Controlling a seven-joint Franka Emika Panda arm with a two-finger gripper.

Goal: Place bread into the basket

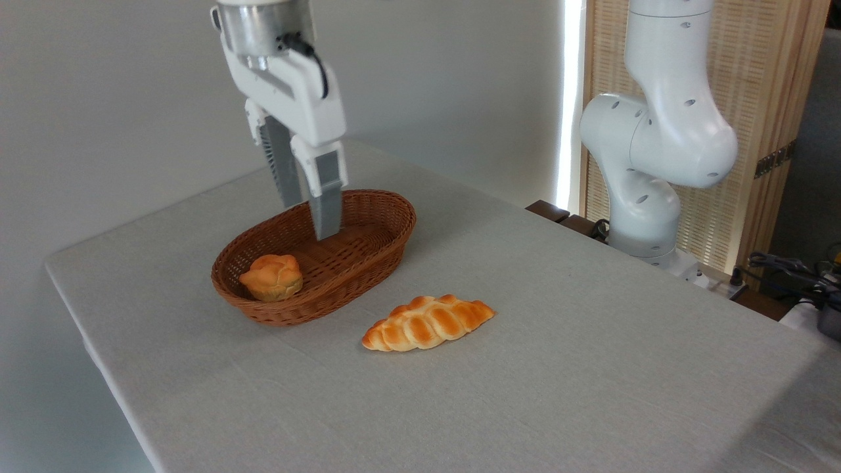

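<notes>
The bread (272, 277), a small orange-golden bun with a knotted top, lies inside the basket (368, 246) at its near left end. The basket is an oval brown wicker one on the left half of the table. My gripper (309, 220) hangs above the basket's middle, up and to the right of the bun and well apart from it. Its two fingers stand open with nothing between them.
A longer braided golden loaf (427, 322) lies on the grey tablecloth just right of and nearer than the basket. The arm's white base (647, 197) stands at the table's far right edge. Cables (788, 269) sit beyond it.
</notes>
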